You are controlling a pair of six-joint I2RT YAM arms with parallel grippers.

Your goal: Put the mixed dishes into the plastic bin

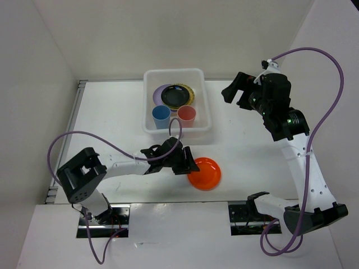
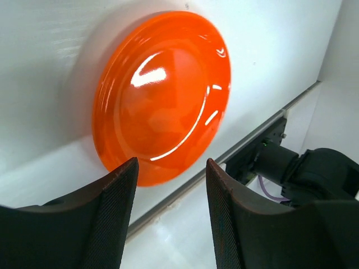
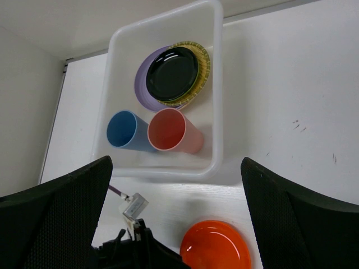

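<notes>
The bright orange plate [image 1: 205, 172] lies on the white table in front of the plastic bin [image 1: 174, 71]. My left gripper [image 1: 188, 165] is open and empty, just left of the plate; in the left wrist view [image 2: 170, 165] its jaws stand apart below the plate [image 2: 162, 95]. The bin holds the glossy black plate [image 3: 172, 73] on the tan woven plate [image 3: 203, 61] and the lilac plate [image 3: 143, 84], plus the blue cup [image 3: 126, 130] and pink-red cup [image 3: 168, 130]. Peach and lime green plates are hidden. My right gripper [image 1: 233, 92] is open and empty, raised right of the bin.
The table's front edge seam [image 2: 185, 188] runs just beyond the orange plate. A metal strip [image 1: 76, 112] lines the table's left side. White walls enclose the back and sides. Purple cables [image 1: 314, 56] loop off both arms.
</notes>
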